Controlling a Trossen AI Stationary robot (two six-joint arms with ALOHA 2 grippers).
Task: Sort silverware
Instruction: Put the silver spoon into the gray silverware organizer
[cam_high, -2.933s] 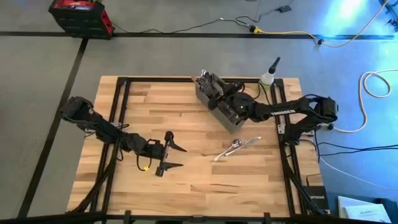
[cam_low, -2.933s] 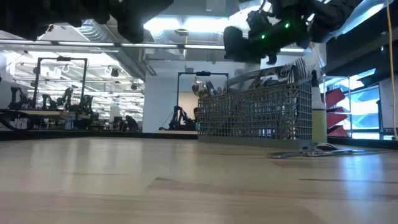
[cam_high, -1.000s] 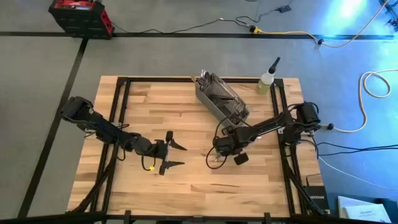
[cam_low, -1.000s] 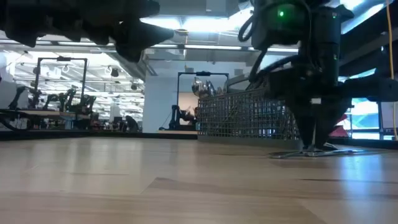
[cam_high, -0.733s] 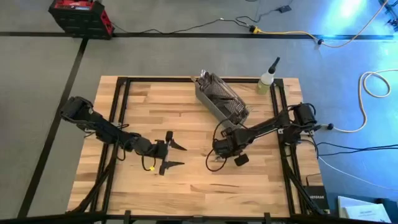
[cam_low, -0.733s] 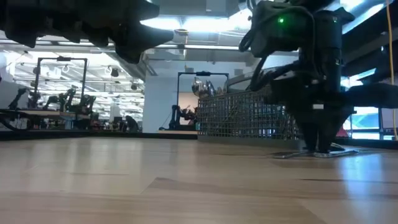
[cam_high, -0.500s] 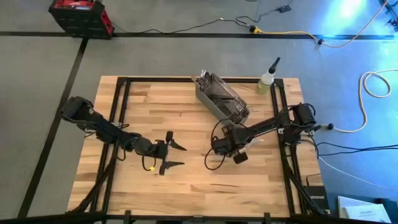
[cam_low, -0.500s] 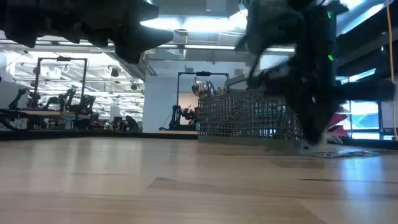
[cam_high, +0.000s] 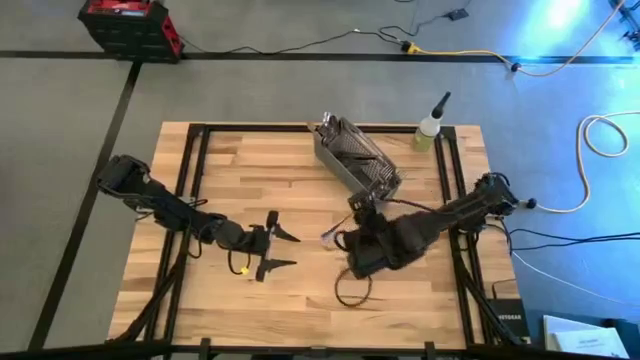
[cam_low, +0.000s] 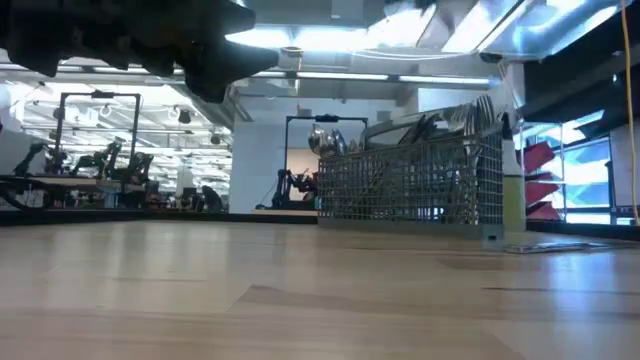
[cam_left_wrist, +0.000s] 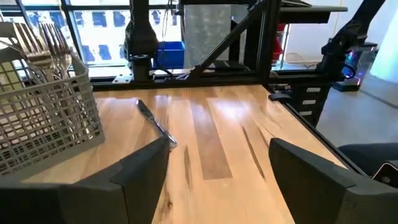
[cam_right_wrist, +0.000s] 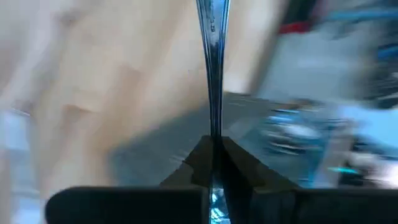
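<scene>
Right gripper (cam_right_wrist: 213, 163) clamping utensil (cam_right_wrist: 212, 56) mid-table

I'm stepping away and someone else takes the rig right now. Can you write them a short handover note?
Right gripper: shut on a piece of silverware, lifted above the table's middle.
Left gripper: open, empty, hovering over the table's left half.
Mesh basket: at the far side of the table, full of forks and spoons.
One utensil lies on the wood beside the basket.
Done: one piece picked up. Left: place it, then sort the piece on the table into the basket.
</scene>
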